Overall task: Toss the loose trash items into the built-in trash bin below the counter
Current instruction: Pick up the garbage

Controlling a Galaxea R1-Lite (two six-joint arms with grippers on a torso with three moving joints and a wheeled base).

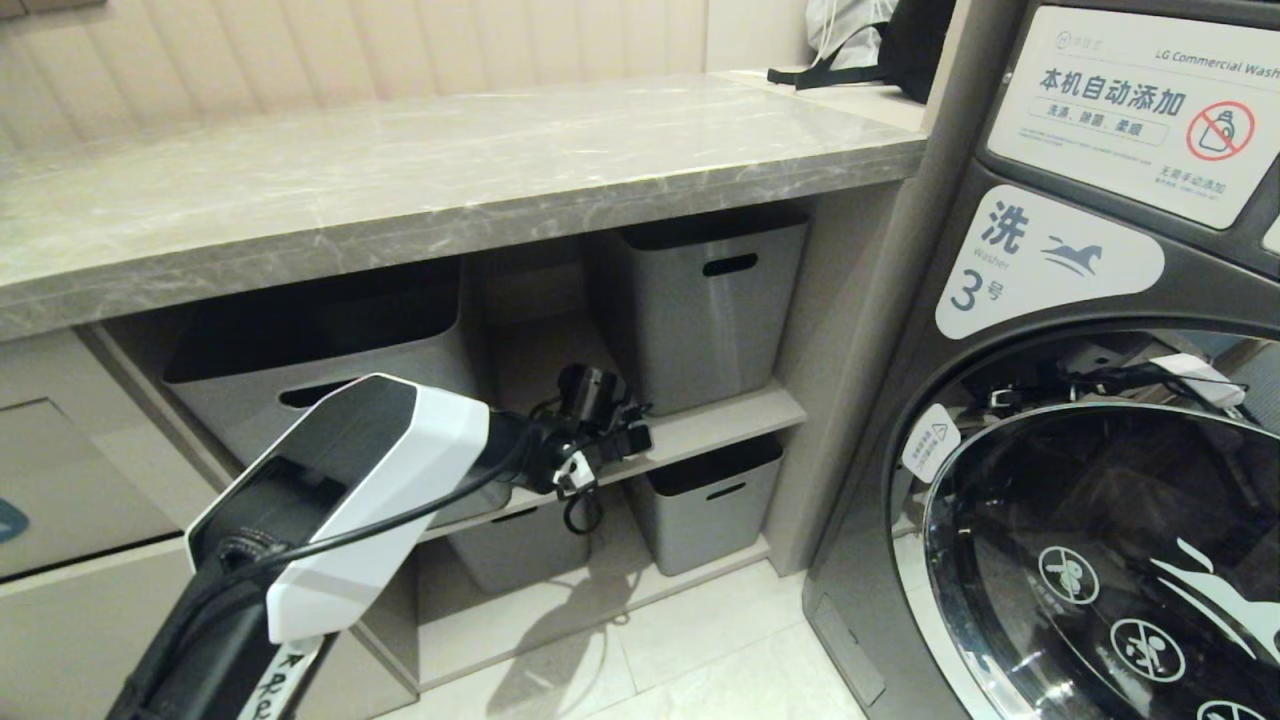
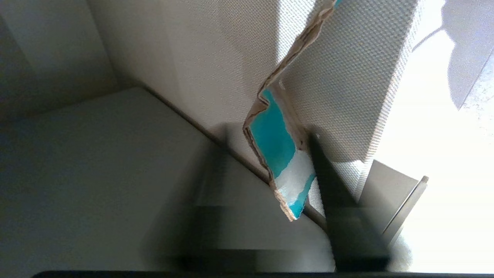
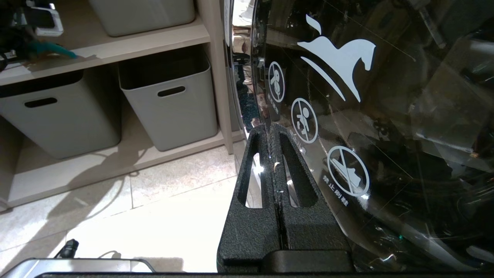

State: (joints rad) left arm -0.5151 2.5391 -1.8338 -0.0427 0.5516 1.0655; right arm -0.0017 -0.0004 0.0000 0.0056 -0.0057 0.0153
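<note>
Counting the head view gives 4 grey tubs (image 1: 705,310) on the open shelves under the marble counter (image 1: 430,170), 1 washer (image 1: 1100,420) at right, and the left gripper (image 1: 600,455) at the middle shelf's front edge. Both wrist views show 1 turquoise-and-tan wrapper strip (image 2: 276,143), between the closing fingers (image 2: 328,181) against the shelf's woven surface. Parked low beside the washer door, the right gripper (image 3: 274,154) has its fingers pressed together over open floor.
</note>
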